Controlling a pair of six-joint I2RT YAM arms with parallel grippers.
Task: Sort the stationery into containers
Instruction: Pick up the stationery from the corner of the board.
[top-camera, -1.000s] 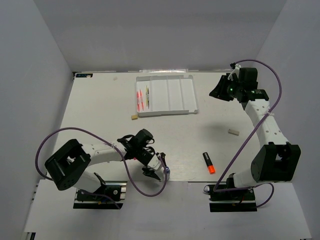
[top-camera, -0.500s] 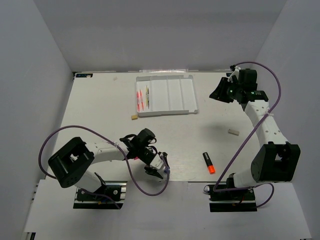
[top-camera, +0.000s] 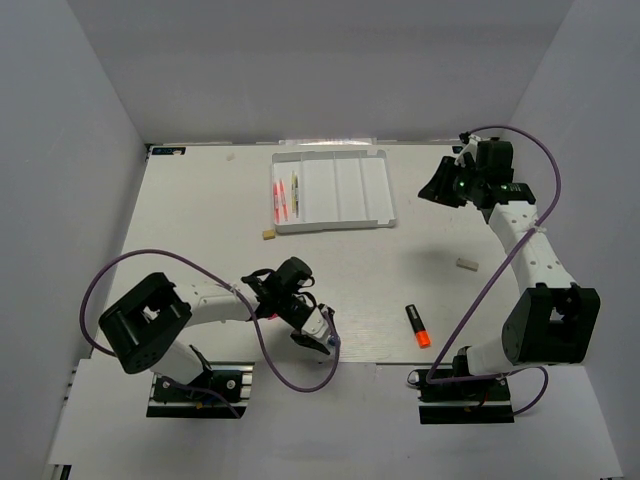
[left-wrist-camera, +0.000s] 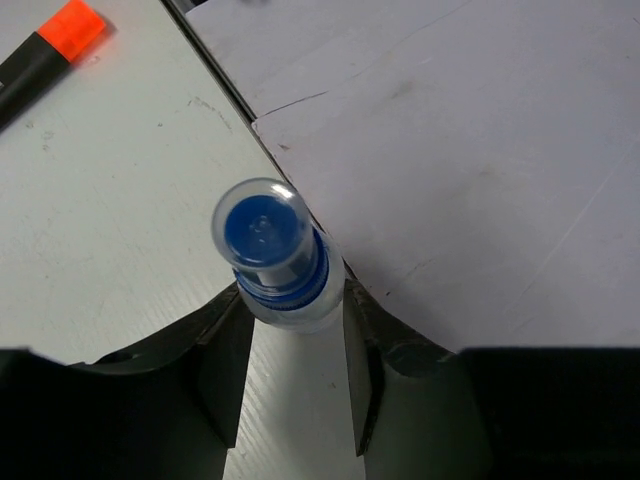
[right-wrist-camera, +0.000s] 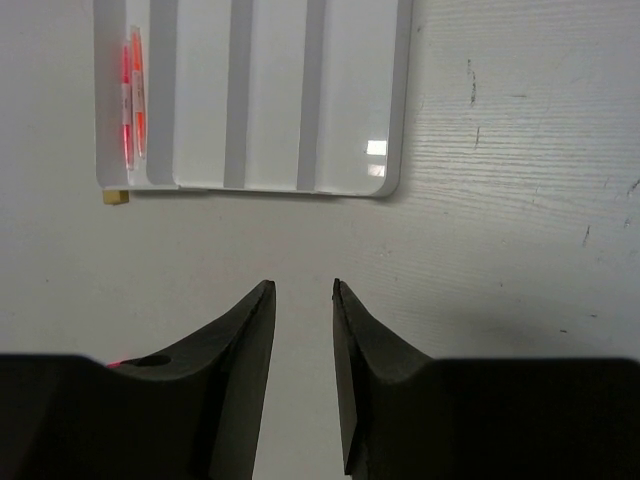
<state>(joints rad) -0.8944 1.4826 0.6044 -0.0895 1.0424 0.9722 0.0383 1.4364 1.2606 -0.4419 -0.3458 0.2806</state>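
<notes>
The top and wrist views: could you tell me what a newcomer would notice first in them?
Most striking is the small blue-capped bottle clamped in the left tool at the near edge of the table. Next comes the white tray at the far middle, with bright pens along its left side, and the orange-ended highlighter lying alone at the near right.

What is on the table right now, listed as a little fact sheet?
Tray: white, far side, pink and orange pens in leftmost compartment
Left gripper: shut on blue-capped bottle at near edge of table
Right gripper: slightly open, empty, above the table
Loose: orange-ended highlighter, eraser by tray, eraser on right
</notes>
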